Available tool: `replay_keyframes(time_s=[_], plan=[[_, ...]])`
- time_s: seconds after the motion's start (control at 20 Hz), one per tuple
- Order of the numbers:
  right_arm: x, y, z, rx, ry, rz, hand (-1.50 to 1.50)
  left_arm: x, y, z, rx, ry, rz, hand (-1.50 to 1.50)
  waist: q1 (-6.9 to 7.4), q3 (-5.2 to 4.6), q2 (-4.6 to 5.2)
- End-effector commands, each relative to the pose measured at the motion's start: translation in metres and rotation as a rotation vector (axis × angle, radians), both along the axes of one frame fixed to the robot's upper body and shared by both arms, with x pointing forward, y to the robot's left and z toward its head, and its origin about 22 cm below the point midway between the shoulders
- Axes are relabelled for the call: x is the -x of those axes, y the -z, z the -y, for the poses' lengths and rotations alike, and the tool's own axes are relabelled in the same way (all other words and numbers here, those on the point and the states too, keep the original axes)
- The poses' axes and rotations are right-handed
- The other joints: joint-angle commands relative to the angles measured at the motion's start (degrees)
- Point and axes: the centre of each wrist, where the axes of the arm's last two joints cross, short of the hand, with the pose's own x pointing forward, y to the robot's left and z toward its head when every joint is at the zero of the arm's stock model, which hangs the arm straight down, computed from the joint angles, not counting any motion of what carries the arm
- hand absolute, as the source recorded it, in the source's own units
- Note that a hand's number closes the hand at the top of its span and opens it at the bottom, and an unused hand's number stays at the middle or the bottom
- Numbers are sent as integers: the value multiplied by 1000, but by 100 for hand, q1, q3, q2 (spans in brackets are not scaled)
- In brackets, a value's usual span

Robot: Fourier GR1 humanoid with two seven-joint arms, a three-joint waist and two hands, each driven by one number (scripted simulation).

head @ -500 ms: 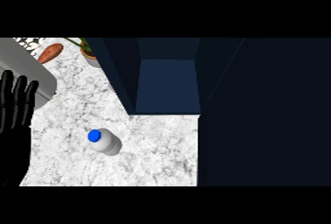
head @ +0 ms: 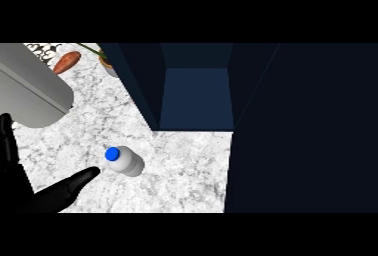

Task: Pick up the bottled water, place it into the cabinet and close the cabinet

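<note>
1. We see a white marble counter (head: 184,165) veined in grey, mottled and matte, filling the lower left of the head view.
2. The bottled water (head: 124,161) stands on it, a small rounded cylinder of pale translucent plastic with a round blue cap (head: 112,154); seen from above it leans slightly toward the lower right of the view.
3. The bottle stands on the counter near the open cabinet (head: 196,95), in front of it and to its left, well outside it.
4. The cabinet is a box of flat dark navy panels with straight edges; its inner floor shows a slightly lighter blue, and its right part fades into deep shadow.
5. At the far left a large smooth grey cylindrical object (head: 29,95) crosses the view diagonally.
6. Beyond it lies a reddish-brown sweet potato, tapered and smooth, with a thin green stem (head: 92,49) beside it.
7. The left hand (head: 29,200) is glossy black, at the near left edge; its fingers point up along the edge, straight, and the thumb (head: 77,181) is spread wide toward the bottle.
8. The thumb tip ends just below and left of the bottle's cap; we cannot tell whether it touches. The hand holds nothing.
</note>
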Motion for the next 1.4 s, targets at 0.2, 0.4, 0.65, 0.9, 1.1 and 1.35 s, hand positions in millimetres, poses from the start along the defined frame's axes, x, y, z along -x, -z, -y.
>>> replay_keyframes(time_s=[0.2, 0.4, 0.65, 0.9, 1.1, 1.35], plan=[[39, -24, -13, -39, -139, -45, -150, 45, -22, 57, 182, -139, -4, -150, -55, 35, -4], [53, -35, -30, -54, -129, -45, -150, 56, -30, 78, 174, -150, -1, -150, -42, 31, 13], [79, -51, -27, -46, -135, -56, -150, 72, -31, 90, 187, -168, -32, -150, -40, 30, -1], [82, -50, -40, -65, -128, -54, -150, 82, -35, 95, 171, -160, -53, -150, -17, 31, -7], [80, -51, -44, -39, -125, -51, -150, 89, -41, 91, 168, -161, -77, -150, -5, 24, 8], [74, -49, -50, -37, -95, -43, -150, 89, -38, 92, 142, -186, -122, -150, -6, 24, 14]])
